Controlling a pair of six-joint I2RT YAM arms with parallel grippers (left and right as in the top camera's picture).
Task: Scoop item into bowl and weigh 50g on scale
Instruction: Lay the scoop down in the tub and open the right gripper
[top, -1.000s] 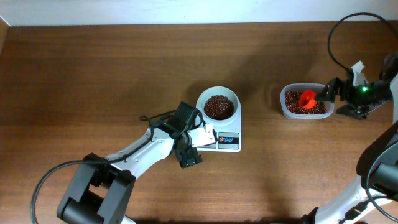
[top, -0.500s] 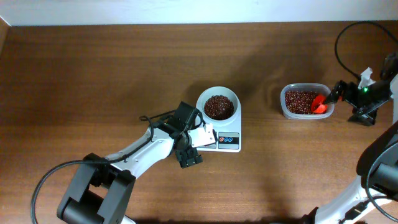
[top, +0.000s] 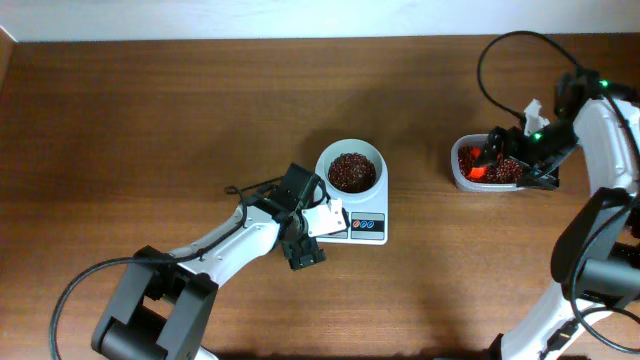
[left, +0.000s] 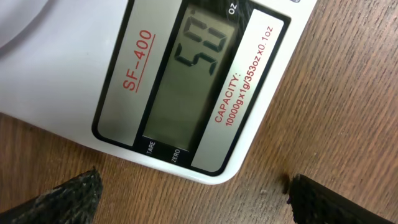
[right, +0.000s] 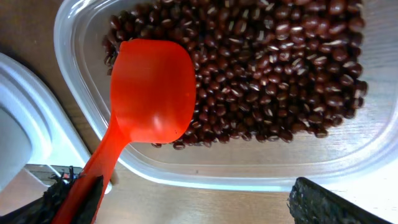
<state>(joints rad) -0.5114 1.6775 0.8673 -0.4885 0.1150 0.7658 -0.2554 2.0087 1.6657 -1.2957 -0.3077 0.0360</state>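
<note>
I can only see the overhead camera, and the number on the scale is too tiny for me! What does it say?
Observer: In the left wrist view the scale shows two digits. The first looks like a 5, but I can't read the second for sure at this tilt.
Operator: Is there anything in the red scoop?
Observer: The right wrist view shows the red scoop with no beans on it. It sits over the beans in the clear container.

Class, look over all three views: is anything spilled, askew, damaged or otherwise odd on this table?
Nothing stands out. The white bowl sits upright on the scale, holding beans; none lie loose on the table. The red scoop is empty over the clear container.
</note>
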